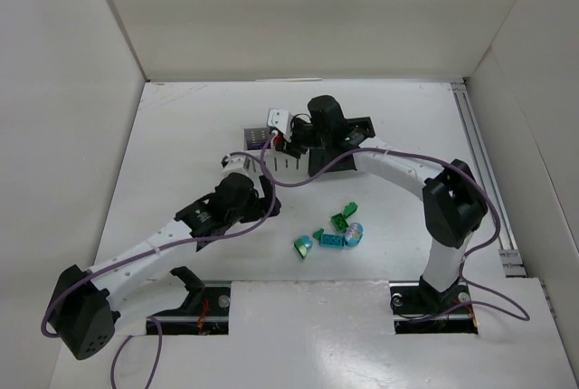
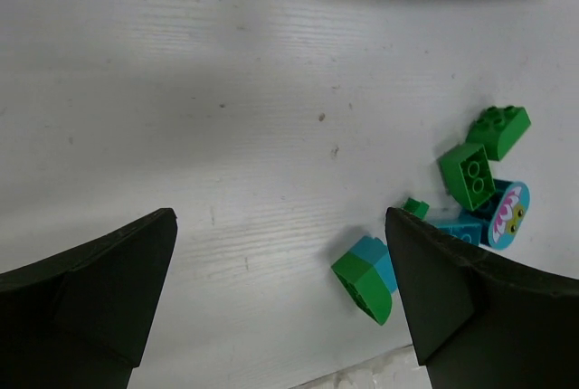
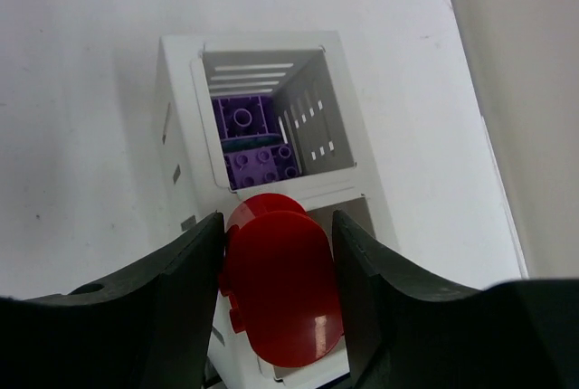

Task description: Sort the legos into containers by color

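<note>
**A:** From above, where does everything lie?

**B:** The containers (image 1: 268, 148) sit in the middle of the table (image 1: 181, 127). They are largely hidden under the right arm (image 1: 398, 170), which bends over them from the right. A cluster of loose legos (image 1: 331, 237), green and cyan, lies nearer the arm bases, well apart from the containers. The left arm (image 1: 154, 249) reaches in from the left and ends just beside the containers.

**A:** And the left wrist view?

**B:** The left tool (image 2: 279, 217) is spread wide, with the table showing between its fingers. The loose pieces lie off to the right. There is a green brick (image 2: 499, 128), then a second green one (image 2: 470, 176) with its studs showing, next to a round cyan piece (image 2: 509, 214) with a printed face. A green-and-cyan piece (image 2: 366, 276) lies just beside the right finger.

**A:** The right wrist view?

**B:** The right tool (image 3: 276, 226) is opening around a red lego (image 3: 276, 294), one finger on each side. It hangs over the compartment next to the white bin (image 3: 181, 109), and that bin holds purple bricks (image 3: 244, 122). I cannot tell whether the red lego touches the rim.
</note>
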You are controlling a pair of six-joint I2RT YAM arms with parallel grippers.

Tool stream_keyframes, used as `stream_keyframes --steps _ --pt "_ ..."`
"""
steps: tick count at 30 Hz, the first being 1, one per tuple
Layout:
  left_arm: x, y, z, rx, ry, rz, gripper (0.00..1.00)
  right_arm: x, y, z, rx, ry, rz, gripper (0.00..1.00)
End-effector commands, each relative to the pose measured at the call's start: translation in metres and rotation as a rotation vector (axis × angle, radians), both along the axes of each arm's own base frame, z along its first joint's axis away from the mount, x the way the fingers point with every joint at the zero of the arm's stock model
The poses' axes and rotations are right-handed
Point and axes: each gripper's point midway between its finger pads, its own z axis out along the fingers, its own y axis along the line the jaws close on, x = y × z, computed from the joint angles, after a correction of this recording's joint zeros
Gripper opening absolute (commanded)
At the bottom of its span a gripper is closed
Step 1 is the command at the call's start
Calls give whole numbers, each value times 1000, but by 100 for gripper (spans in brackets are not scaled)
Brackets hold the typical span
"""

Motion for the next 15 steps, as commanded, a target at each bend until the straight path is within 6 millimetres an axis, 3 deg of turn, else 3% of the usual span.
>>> stream_keyframes --steps 1,7,11,15 --pt "-7 -22 6 -61 -29 -118 99 14 6 38 70 -68 9 56" --pt "-19 -39 2 -87 -30 -215 99 10 9 34 73 -54 37 70" --pt "-23 -43 -9 -56 -12 -242 99 7 7 43 82 -66 37 77" --pt "-27 -57 -5 -45 -34 -300 99 -2 0 55 98 -74 35 80"
